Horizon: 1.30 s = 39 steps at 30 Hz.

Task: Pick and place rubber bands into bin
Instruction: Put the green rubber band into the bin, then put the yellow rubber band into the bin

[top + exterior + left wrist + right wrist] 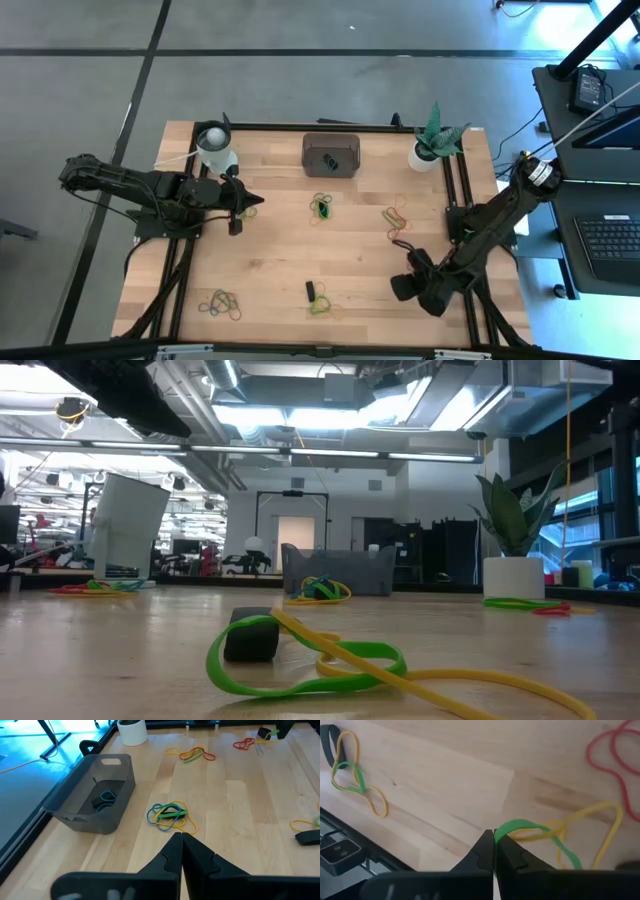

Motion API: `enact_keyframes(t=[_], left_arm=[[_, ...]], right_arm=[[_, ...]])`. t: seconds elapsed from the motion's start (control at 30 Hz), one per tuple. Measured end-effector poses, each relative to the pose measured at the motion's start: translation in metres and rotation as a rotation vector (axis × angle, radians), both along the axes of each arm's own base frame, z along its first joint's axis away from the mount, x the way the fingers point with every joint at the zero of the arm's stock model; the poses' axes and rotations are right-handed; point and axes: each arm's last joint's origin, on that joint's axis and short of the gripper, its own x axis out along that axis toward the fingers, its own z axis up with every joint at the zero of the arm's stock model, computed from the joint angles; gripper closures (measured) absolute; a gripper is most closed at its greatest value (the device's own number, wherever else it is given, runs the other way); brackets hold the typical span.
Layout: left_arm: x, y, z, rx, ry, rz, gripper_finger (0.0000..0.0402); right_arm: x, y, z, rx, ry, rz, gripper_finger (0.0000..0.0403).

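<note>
Tabletop [270, 250]: pale wooden slab seen from above, with a dark frame along its edges.

Bin [331, 153]: at 12 o'clock of the tabletop, near the far edge; a few rubber bands lie inside it, seen through its open top in the left wrist view [92, 795].

Centre rubber bands [321, 207]: a blue, green and yellow cluster just on the 6 o'clock side of the bin, flat on the wood [170, 815].

Right-hand rubber bands [396, 218]: a red, yellow and green tangle at about 3 o'clock from the centre cluster.

Near-edge rubber bands [320, 300]: green and yellow loops beside a small black piece, at 6 o'clock of the tabletop; they fill the foreground of the low view [330, 660].

Corner rubber bands [220, 303]: a mixed pile at about 7 o'clock.

Left end effector [250, 200]: fingers pressed together, holding nothing, at 9 o'clock of the tabletop; the centre cluster lies at 3 o'clock from its tip, apart from it, and the bin at about 2 o'clock.

Right end effector [405, 288]: fingers closed tip to tip [493, 845], a green band pinched between them, at about 5 o'clock of the tabletop; a yellow band [540, 832] lies just past the tips, whether touching I cannot tell.

White cup [214, 145]: at 11 o'clock, near the left arm.

Potted plant [432, 140]: at 1 o'clock, in a white pot.
</note>
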Motion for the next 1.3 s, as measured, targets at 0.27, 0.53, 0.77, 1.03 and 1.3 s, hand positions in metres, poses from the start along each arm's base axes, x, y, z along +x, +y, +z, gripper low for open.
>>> enact_keyframes(t=[0.27,0.53,0.77,1.03,1.3], left_arm=[[0.0,0.0,0.0,-0.009,-0.002,0.005,0.0399],[0.0,0.0002,0.0,-0.005,-0.003,0.012,0.0399],[0.0,0.0002,0.0,-0.004,-0.003,0.013,0.04],[0.0,0.0003,0.0001,-0.004,-0.003,0.014,0.04],[0.0,0.0004,0.0,-0.002,-0.003,0.014,0.04]], right_arm=[[0.0044,-0.003,-0.0008,-0.006,-0.016,0.014,0.0391],[0.0059,-0.0018,0.0001,0.004,-0.03,0.032,0.0389],[0.0061,-0.0014,0.0003,0.009,-0.031,0.033,0.0366],[0.0061,-0.0014,0.0003,0.009,-0.031,0.036,0.0282],[0.0059,-0.0013,0.0002,-0.001,-0.032,0.059,0.0259]])
